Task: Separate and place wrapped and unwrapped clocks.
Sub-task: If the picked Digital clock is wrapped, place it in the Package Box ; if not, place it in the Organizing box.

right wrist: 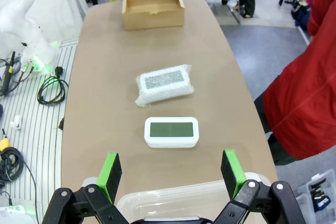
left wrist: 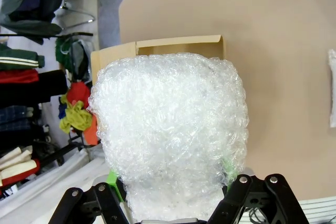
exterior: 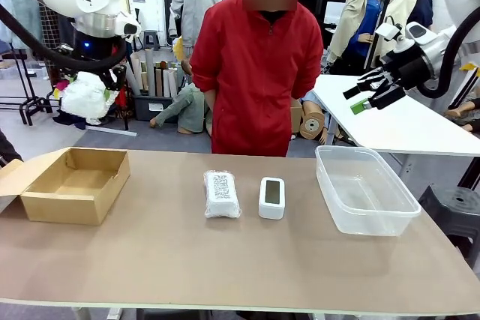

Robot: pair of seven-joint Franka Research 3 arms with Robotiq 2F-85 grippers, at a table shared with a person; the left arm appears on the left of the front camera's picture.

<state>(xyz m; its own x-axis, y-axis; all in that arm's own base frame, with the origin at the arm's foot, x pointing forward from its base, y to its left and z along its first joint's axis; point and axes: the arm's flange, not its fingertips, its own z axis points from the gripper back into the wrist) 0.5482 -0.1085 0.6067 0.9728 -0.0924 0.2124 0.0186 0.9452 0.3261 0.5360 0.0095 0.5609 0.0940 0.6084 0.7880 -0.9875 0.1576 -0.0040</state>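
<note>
My left gripper [exterior: 94,103] hangs high above the table's left end, shut on a bubble-wrapped clock [exterior: 87,97]; in the left wrist view that white bundle [left wrist: 170,135] sits between the green pads [left wrist: 112,177]. A second wrapped clock [exterior: 221,193] with its grey screen showing through the wrap lies mid-table, also seen as wrapped clock [right wrist: 164,84]. Right beside it stands apart the bare white clock [exterior: 271,197] with a grey-green screen, the bare clock [right wrist: 171,131] in the right wrist view. My right gripper [exterior: 369,95] is raised at the right, open and holding nothing, its fingers [right wrist: 111,170] wide apart.
An open cardboard box [exterior: 73,183] sits at the table's left end, below my left gripper. A clear plastic bin [exterior: 364,189] stands at the right. A person in a red jacket [exterior: 259,73] stands behind the far edge. A white table [exterior: 405,121] lies beyond on the right.
</note>
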